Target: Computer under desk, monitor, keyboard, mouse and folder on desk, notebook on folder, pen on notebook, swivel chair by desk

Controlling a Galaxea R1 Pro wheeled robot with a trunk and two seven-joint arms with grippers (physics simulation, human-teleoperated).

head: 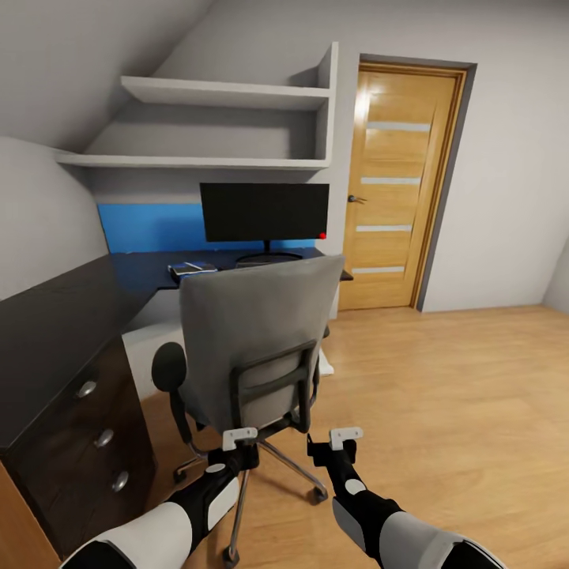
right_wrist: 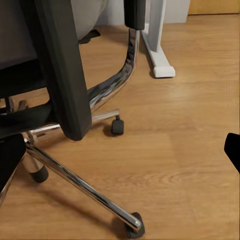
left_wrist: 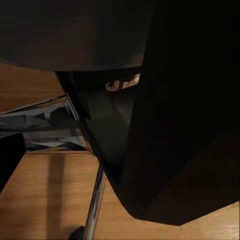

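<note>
While the swivel chair [head: 257,348] stands with its grey back toward the camera in the middle of the head view, both arms reach low behind it. The left gripper [head: 237,444] sits at about seven o'clock of the chair back, close against the dark frame at the bottom of the backrest; whether it grips that frame or merely rests by it, I cannot tell. The right gripper [head: 341,442] hangs at about five o'clock of the backrest, just clear of the frame's right edge, and its opening cannot be judged either.

At twelve o'clock beyond the chair, the desk [head: 47,332] carries the monitor [head: 264,212] upright near the back wall. A flat bluish item, too small to name, lies on the top at about ten o'clock of the chair. The desk's long wing with its drawer unit [head: 99,442] runs along nine o'clock, near the chair's left armrest.

Toward three o'clock the wooden floor [head: 458,395] lies open up to the door [head: 399,190].

From the right wrist camera, the chair's chrome legs [right_wrist: 80,187] and casters [right_wrist: 135,227] spread over bare boards, with a white desk leg [right_wrist: 156,45] beyond them.
</note>
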